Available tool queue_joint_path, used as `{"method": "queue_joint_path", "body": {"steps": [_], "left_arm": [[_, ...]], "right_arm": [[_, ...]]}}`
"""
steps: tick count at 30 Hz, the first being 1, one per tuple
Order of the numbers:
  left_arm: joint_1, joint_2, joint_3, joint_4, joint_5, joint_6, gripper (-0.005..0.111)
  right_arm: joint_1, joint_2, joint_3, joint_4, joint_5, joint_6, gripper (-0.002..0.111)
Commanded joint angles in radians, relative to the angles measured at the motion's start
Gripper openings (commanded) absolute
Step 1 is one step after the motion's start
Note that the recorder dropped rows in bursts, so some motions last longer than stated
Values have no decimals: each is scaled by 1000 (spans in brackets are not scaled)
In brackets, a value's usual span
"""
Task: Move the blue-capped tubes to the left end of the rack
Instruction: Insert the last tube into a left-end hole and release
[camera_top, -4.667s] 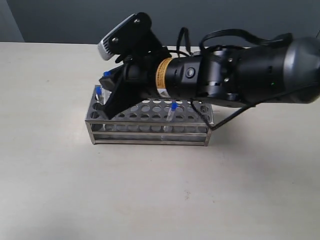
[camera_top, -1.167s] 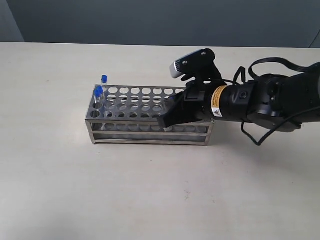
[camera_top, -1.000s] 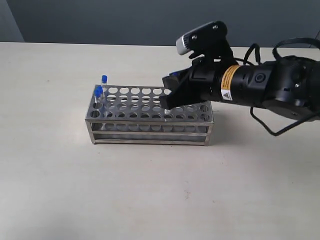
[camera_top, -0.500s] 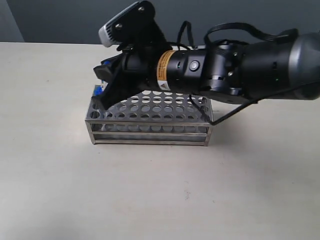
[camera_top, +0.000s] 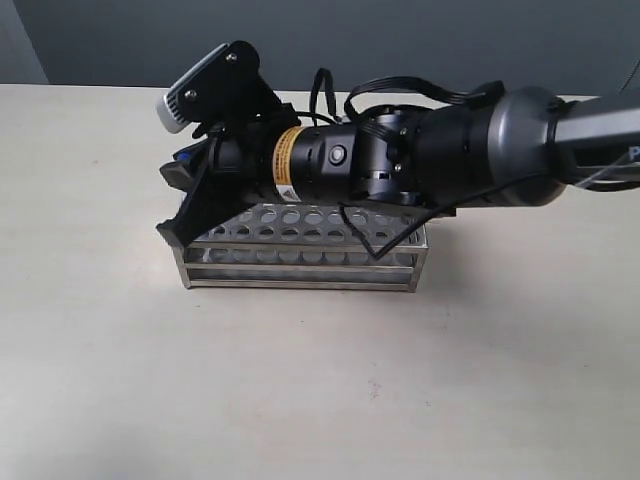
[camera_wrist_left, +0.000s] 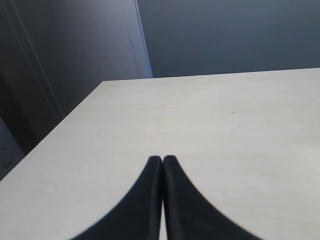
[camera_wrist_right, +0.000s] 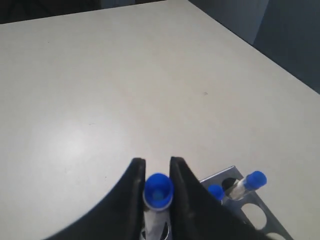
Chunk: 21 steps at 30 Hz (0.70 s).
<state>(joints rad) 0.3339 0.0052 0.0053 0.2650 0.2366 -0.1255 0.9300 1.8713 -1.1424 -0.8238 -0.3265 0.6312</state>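
In the exterior view my right arm lies across the steel rack (camera_top: 300, 262), and its gripper (camera_top: 172, 202) sits at the rack's left end. The wrist view shows this gripper (camera_wrist_right: 157, 161) shut on a blue-capped tube (camera_wrist_right: 158, 190), held just below the cap, with the tube's lower end over the rack (camera_wrist_right: 261, 216). Two more blue-capped tubes (camera_wrist_right: 216, 192) (camera_wrist_right: 255, 179) stand in corner holes beside it. The arm hides most of the tubes in the exterior view. My left gripper (camera_wrist_left: 162, 159) is shut on nothing above bare table.
The rack stands on a pale table (camera_top: 320, 380) with open surface on all sides. Cables (camera_top: 400, 92) loop over the right arm. A dark wall lies beyond the table's far edge.
My right gripper has carried the tube from the right half of the rack to its left end, then moved a little further left and lower. The left gripper's earlier state is not shown.
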Motion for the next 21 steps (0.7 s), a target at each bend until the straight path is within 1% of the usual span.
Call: {"method": "queue_joint_path", "body": {"steps": [1,11,17,21], "left_arm": [[-7,-5,-5,0,-2,-2,1],[-7,-5,-5,0,-2,-2,1],[-7,-5,-5,0,-2,-2,1],[-7,-5,-5,0,-2,-2,1]], "right_arm": [[1,25,-5,-5,-11,-1,0],[2,77,-8,-5,-27,-1,0],[2,113,-8,-3,-111,-1,1],[2,126,-8,-3,-113,-1,1]]}}
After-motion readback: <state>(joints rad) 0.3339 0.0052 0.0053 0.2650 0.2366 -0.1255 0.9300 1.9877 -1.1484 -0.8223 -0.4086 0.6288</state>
